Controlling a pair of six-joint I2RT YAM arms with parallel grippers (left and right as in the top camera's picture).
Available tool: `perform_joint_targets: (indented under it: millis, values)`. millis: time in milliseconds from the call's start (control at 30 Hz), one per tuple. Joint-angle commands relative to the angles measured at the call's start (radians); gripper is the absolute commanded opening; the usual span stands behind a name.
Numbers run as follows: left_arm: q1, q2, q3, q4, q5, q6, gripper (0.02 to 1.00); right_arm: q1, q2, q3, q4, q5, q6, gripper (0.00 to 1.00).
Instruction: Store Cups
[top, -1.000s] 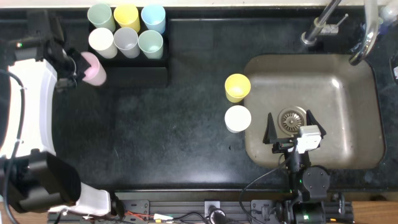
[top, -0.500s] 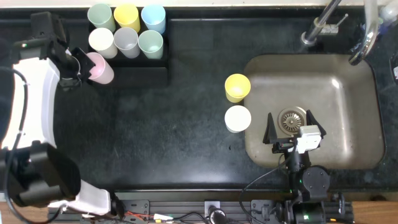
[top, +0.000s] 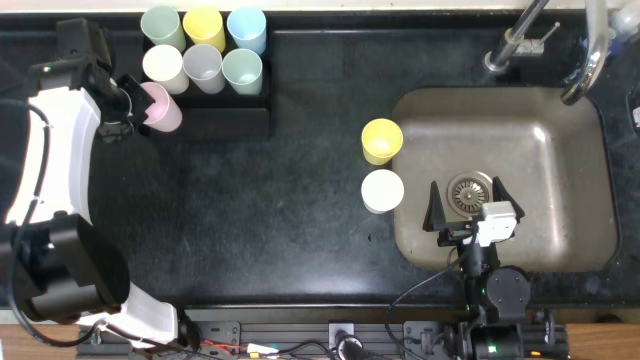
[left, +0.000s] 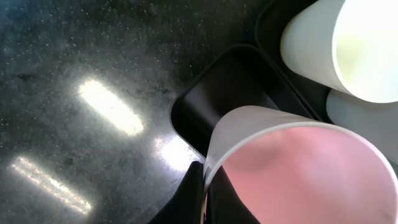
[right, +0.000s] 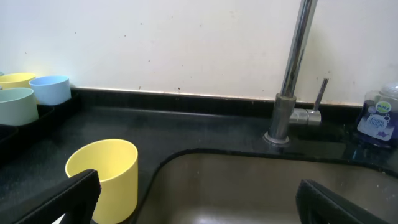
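L jaws clamp tilted pink cup over empty slot of black cup tray; R jaws apart above steel sink.

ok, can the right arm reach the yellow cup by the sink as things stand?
Probably yes. The right hand hangs open over the sink, the yellow cup stands upright just off its rim, nothing between. The white cup stands close beside it.

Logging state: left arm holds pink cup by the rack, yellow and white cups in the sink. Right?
No: yellow cup and white cup stand on the counter beside the sink, per the top view. Left arm holds the pink cup by the rack.
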Motion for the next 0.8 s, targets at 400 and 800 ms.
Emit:
perform_joint_targets:
  millis: [400,800]
  values:
    - [-0.001,0.032,0.009,0.047,-0.040,-0.008,0.036,-0.006,-0.008,-0.014,0.006,-0.004,0.007,0.998]
    - [-0.001,0.069,0.009,0.082,-0.046,-0.008,0.036,-0.006,-0.008,-0.014,0.006,-0.004,0.007,0.998]
